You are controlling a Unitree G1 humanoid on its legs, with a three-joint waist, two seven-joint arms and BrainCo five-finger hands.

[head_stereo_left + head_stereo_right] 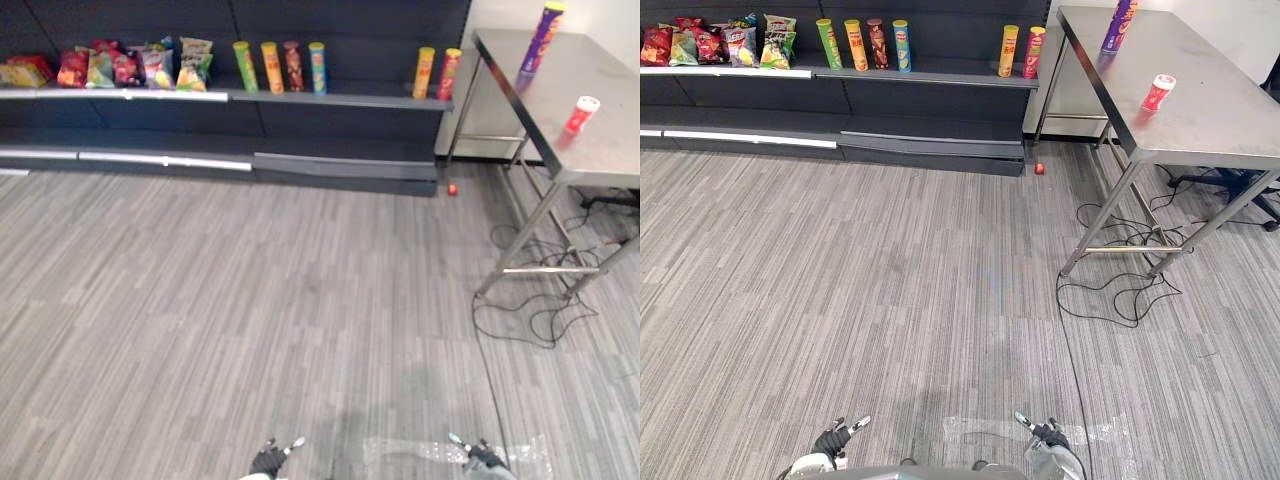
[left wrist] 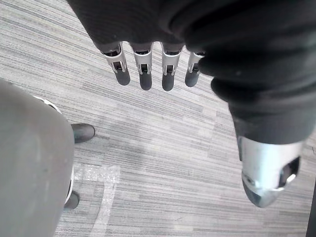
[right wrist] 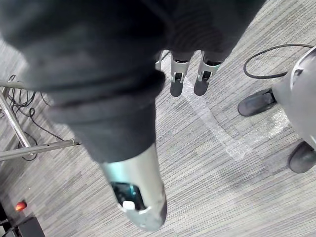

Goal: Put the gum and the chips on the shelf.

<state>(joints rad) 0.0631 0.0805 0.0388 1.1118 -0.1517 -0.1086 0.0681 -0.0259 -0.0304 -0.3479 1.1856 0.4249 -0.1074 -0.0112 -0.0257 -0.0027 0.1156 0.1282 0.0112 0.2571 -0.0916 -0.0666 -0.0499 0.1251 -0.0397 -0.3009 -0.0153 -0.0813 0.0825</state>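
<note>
1. Hands first: the left hand (image 2: 143, 74) hangs low with its fingers straight and apart, holding nothing. The right hand (image 3: 177, 81) is just as slack and empty above the floor (image 1: 890, 280).
2. Both task things sit on the steel worktop (image 1: 1210, 120) off to the robot's right, well apart from either hand.
3. The gum tub (image 1: 1158, 92) is small, with a red body and a white cap. It sits alone near the worktop's middle with bare steel all round it.
4. The purple chips can (image 1: 1118, 27) is tall and slim and stands upright toward the worktop's far end, well apart from the tub.
5. Nothing is picked up yet, so I judge the step in hand to be closing on the worktop before any reach.
6. To do that well, the robot should face the worktop's long edge squarely. It should pinch the tub round its body below the cap and wrap the can near its middle, since a tall can probably tips easily.
7. The shelf (image 1: 940, 68) across the floor carries a row of chip cans (image 1: 855, 44) and snack bags (image 1: 720, 42). The bare stretch between the cans looks like room for both.
</note>
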